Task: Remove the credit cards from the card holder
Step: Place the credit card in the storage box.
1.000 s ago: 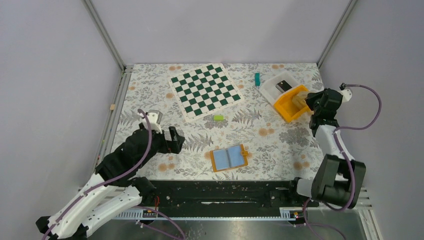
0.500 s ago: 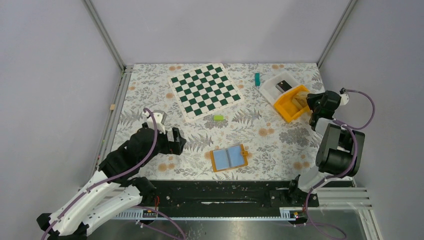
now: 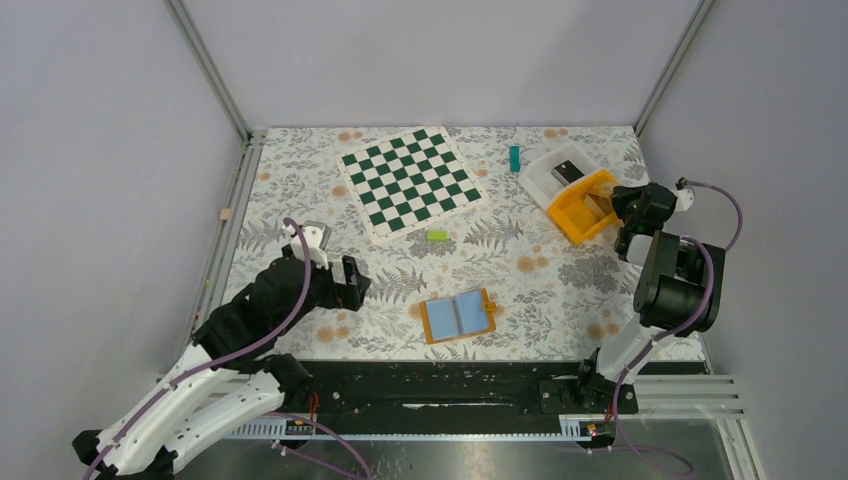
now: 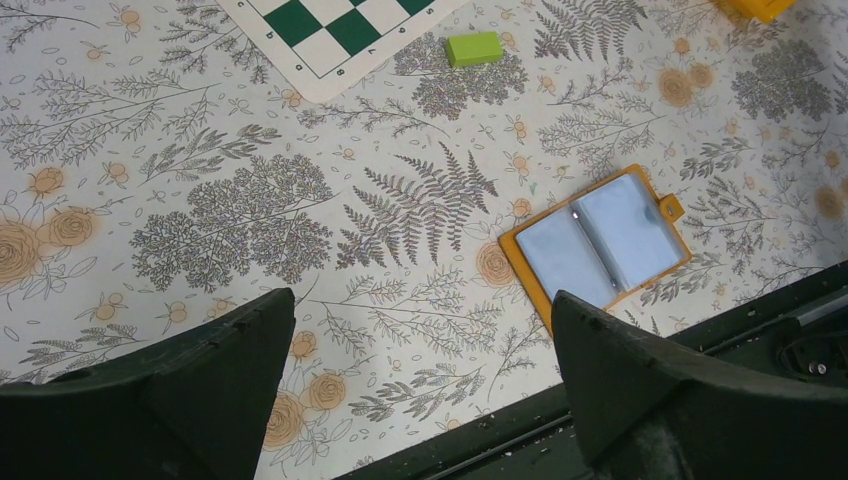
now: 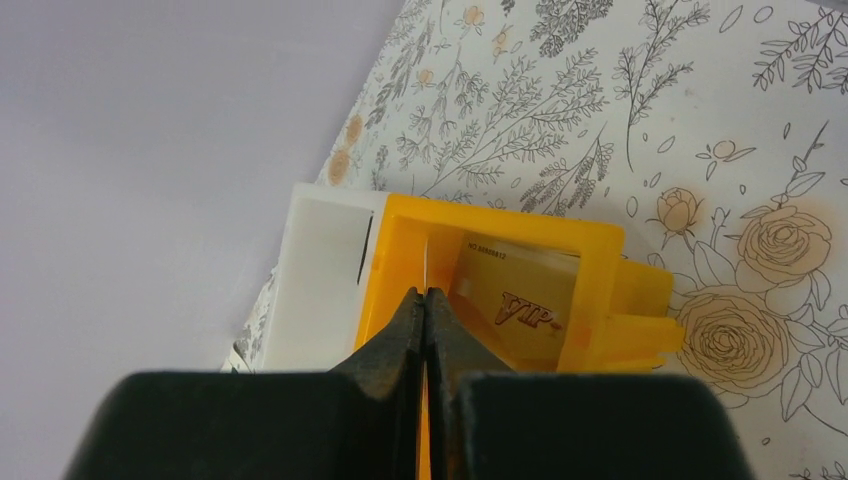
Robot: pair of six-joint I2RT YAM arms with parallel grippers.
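Note:
The orange card holder (image 3: pixel 458 316) lies open and flat near the table's front edge, with two light-blue credit cards (image 3: pixel 445 317) in its pockets. It also shows in the left wrist view (image 4: pixel 600 245). My left gripper (image 3: pixel 352 283) is open and empty, well above the table to the left of the holder; its tips (image 4: pixel 420 300) frame bare cloth. My right gripper (image 3: pixel 608 208) is at the orange bin (image 3: pixel 582 207), far from the holder. In the right wrist view its fingers (image 5: pixel 427 293) are shut on a thin card seen edge-on over the bin's opening (image 5: pixel 400 250).
A gold "VIP" card (image 5: pixel 520 300) lies inside the orange bin. A white bin (image 3: pixel 550 172) adjoins it. A chessboard mat (image 3: pixel 410 180), a small green block (image 3: pixel 436 236) and a teal block (image 3: pixel 514 157) lie further back. A black rail runs along the front edge.
The right arm's elbow has folded up and back toward the bin while its gripper moved lower there. The left gripper shifted slightly. The holder has not moved.

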